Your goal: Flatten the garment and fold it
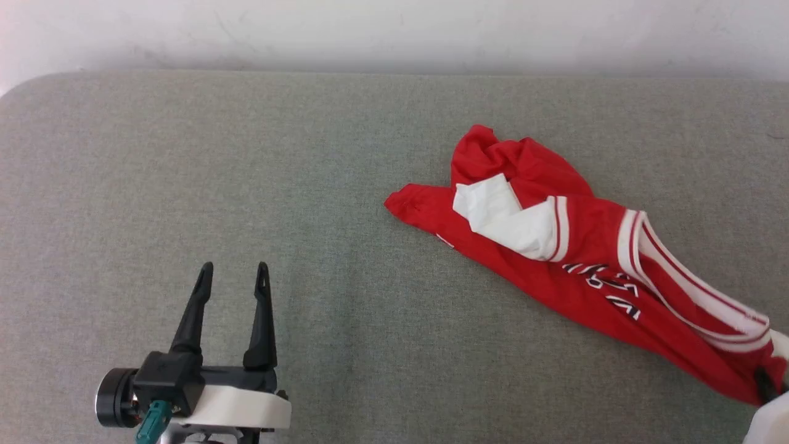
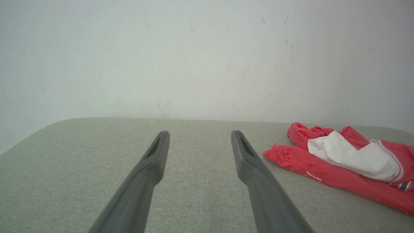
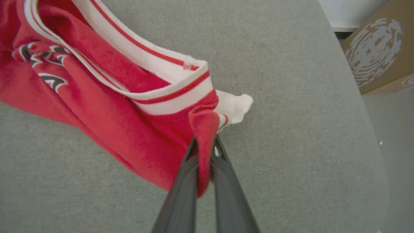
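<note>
The garment (image 1: 585, 246) lies bunched on the right half of the grey desk (image 1: 185, 154), a red fold of it clamped tight in the right hand (image 3: 204, 145) near the desk's right edge, while the left hand (image 1: 235, 269) stands open over the desk's left half.
</note>
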